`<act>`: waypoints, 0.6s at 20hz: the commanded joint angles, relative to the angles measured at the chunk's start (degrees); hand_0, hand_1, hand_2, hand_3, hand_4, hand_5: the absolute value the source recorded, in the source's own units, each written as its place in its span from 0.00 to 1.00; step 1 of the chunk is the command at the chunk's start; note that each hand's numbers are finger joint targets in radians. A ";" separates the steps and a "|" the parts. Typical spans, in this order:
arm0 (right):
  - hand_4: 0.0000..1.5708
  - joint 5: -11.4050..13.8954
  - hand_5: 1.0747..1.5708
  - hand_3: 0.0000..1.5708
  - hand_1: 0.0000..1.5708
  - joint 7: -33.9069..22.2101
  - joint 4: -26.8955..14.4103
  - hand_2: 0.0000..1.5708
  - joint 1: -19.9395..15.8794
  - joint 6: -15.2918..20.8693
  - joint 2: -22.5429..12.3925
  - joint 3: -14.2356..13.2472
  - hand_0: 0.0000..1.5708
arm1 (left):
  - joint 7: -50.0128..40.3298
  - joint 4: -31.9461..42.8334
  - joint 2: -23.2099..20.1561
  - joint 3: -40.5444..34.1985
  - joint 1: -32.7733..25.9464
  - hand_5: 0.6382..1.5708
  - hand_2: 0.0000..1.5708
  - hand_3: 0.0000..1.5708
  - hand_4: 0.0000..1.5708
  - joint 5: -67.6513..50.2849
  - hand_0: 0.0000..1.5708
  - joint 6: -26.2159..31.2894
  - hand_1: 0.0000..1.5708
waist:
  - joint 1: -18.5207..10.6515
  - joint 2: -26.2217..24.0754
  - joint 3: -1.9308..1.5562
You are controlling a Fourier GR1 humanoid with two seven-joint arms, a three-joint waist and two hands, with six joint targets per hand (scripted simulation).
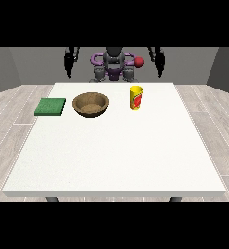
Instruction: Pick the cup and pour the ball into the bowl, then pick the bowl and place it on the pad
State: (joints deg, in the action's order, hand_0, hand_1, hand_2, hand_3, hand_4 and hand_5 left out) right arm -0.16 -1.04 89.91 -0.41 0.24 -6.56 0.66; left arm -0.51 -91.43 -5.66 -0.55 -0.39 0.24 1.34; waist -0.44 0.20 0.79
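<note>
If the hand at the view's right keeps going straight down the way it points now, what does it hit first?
Probably nothing on the table: the hand at the view's right hangs pointing down behind the table's far edge, right of the yellow cup. Depth is unclear.

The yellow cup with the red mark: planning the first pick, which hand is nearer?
Left: the hand at the view's right hangs behind the yellow cup; the hand at the view's left is beyond the brown bowl.

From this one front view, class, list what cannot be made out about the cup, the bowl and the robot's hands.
- Cup: its inside is hidden by its own wall, so no ball shows.
- Bowl: its underside is hidden by its rim and body.
- Hand at the view's left and hand at the view's right: too small to read the fingers.
</note>
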 commanded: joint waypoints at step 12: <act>0.55 -6.84 0.92 0.00 0.00 -24.85 15.86 0.00 3.83 3.98 2.22 -0.28 0.00 | -26.49 -14.96 5.55 6.60 -1.01 0.99 0.00 0.00 0.41 -6.16 0.00 -10.86 0.00 | 3.49 -24.35 -0.80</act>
State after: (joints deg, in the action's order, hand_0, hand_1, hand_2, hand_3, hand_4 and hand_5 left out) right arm -5.31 -18.35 100.82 2.55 2.74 -4.64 0.57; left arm -17.96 -101.69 -1.69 2.96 -1.95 -4.79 -4.77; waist 2.12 -21.06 0.09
